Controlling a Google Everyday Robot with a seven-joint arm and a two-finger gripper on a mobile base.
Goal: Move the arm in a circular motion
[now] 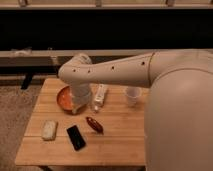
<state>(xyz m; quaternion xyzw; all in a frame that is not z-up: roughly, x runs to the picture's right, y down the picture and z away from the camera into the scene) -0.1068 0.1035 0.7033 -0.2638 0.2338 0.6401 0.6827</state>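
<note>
Over the table point(120, 140), arm point(115, 72); claw point(77, 107), state untellable, by orange bowl point(63, 97); bottle point(101, 94), cup point(132, 95) beside

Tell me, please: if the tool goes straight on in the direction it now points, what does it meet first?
The tool, at the lower end of the arm, points down at the table in front of the orange bowl. It would probably meet the table first; depth is unclear.
</note>
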